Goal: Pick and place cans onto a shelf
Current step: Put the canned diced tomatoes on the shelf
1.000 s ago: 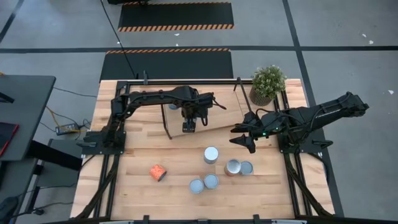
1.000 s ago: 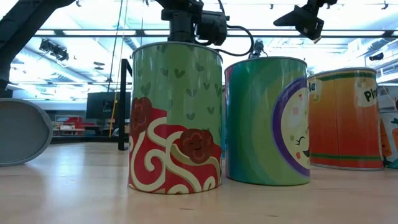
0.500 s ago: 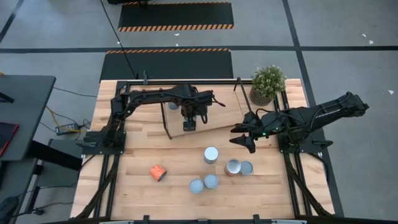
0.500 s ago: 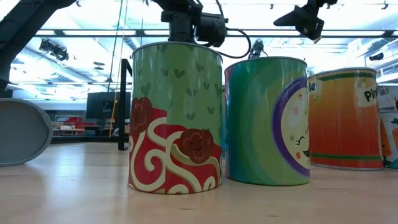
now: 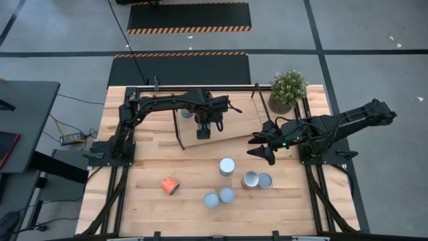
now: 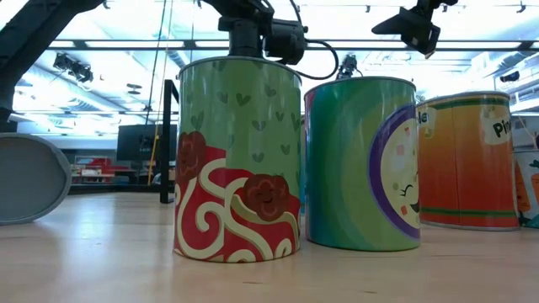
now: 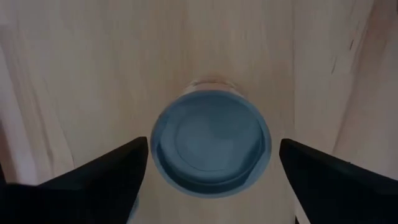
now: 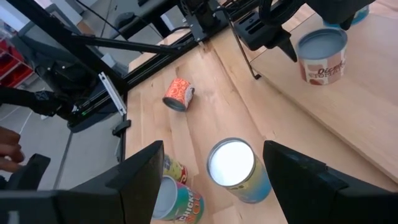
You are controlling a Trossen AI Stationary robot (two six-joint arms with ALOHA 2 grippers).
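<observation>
Overhead, I see my left gripper (image 5: 204,131) reaching over the shelf (image 5: 227,124), fingers spread wide either side of a blue-topped can (image 7: 210,142) standing there, not touching. My right gripper (image 5: 259,146) hovers right, half-open and empty. Five cans stand on the table (image 5: 147,194); an orange one (image 5: 170,185) lies tipped

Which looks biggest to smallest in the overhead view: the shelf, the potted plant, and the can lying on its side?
1. The shelf, the slanted board, by far the widest.
2. The potted plant at the table's far right corner.
3. The orange can on its side, smallest.
</observation>
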